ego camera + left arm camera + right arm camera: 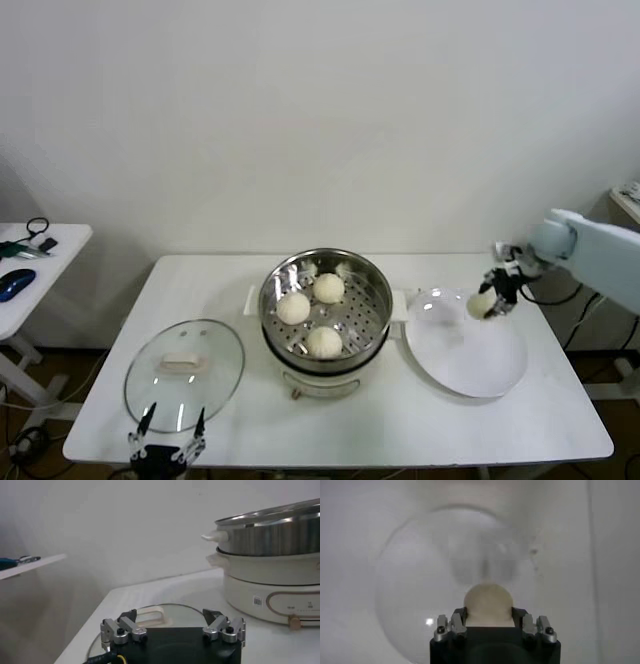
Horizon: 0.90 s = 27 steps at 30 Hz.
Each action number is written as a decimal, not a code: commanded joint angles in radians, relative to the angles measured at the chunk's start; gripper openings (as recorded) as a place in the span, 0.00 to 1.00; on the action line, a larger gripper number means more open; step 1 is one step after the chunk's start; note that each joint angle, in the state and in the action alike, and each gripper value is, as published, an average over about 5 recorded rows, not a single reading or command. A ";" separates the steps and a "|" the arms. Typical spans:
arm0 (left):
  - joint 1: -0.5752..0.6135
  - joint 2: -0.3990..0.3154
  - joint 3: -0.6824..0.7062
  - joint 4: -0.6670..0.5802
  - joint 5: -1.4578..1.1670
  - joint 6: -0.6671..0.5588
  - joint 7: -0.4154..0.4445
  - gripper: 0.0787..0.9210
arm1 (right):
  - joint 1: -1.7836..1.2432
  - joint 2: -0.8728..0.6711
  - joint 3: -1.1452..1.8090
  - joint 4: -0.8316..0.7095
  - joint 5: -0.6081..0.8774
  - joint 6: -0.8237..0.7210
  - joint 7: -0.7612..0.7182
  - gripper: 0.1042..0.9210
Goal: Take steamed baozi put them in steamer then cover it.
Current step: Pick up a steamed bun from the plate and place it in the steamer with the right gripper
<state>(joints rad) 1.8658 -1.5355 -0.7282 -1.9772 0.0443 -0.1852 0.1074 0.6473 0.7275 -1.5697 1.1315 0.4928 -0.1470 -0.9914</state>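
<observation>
The steel steamer (372,300) stands at the table's middle on its white pot base (318,380), with three baozi (293,308) on its perforated floor. My right gripper (492,300) is shut on a fourth baozi (482,302), holding it over the far part of the white plate (470,365). In the right wrist view this baozi (488,602) sits between the fingers, with the plate (420,590) beyond. The glass cover (185,372) lies flat at the front left. My left gripper (168,440) hangs open at its near edge. The left wrist view shows the cover's handle (150,615) and the steamer (272,530).
A small side table (40,262) stands to the left and carries a blue mouse (15,284) and cables. The wall runs close behind the work table. The table's front edge (400,458) lies just ahead of the pot base and plate.
</observation>
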 commanded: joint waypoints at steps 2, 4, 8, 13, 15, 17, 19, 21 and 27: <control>-0.001 0.003 0.008 -0.001 0.003 0.003 -0.001 0.88 | 0.554 0.152 -0.245 0.455 0.435 -0.170 0.070 0.63; 0.000 0.003 0.009 -0.006 0.003 0.004 -0.001 0.88 | 0.531 0.187 -0.207 0.498 0.472 -0.203 0.105 0.63; 0.002 0.003 0.007 -0.014 0.000 0.004 -0.002 0.88 | 0.439 0.253 -0.146 0.523 0.487 -0.251 0.167 0.63; 0.002 0.002 0.003 -0.019 -0.003 0.005 -0.002 0.88 | 0.307 0.320 -0.134 0.485 0.448 -0.277 0.214 0.63; 0.001 0.000 0.003 -0.020 -0.003 0.005 -0.002 0.88 | 0.258 0.341 -0.133 0.458 0.426 -0.283 0.226 0.63; 0.000 -0.002 0.003 -0.020 -0.003 0.006 -0.002 0.88 | 0.214 0.360 -0.131 0.427 0.400 -0.285 0.235 0.63; -0.001 -0.003 0.001 -0.019 -0.003 0.007 -0.003 0.88 | 0.176 0.378 -0.128 0.391 0.378 -0.286 0.242 0.63; -0.001 -0.004 -0.001 -0.019 -0.004 0.008 -0.003 0.88 | 0.146 0.395 -0.126 0.353 0.358 -0.285 0.245 0.63; 0.000 0.001 -0.009 -0.018 -0.012 0.008 -0.003 0.88 | 0.112 0.416 -0.142 0.294 0.311 -0.278 0.243 0.63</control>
<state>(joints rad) 1.8651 -1.5379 -0.7334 -1.9974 0.0367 -0.1780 0.1045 0.8491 1.0645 -1.7014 1.4859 0.8390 -0.3982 -0.7843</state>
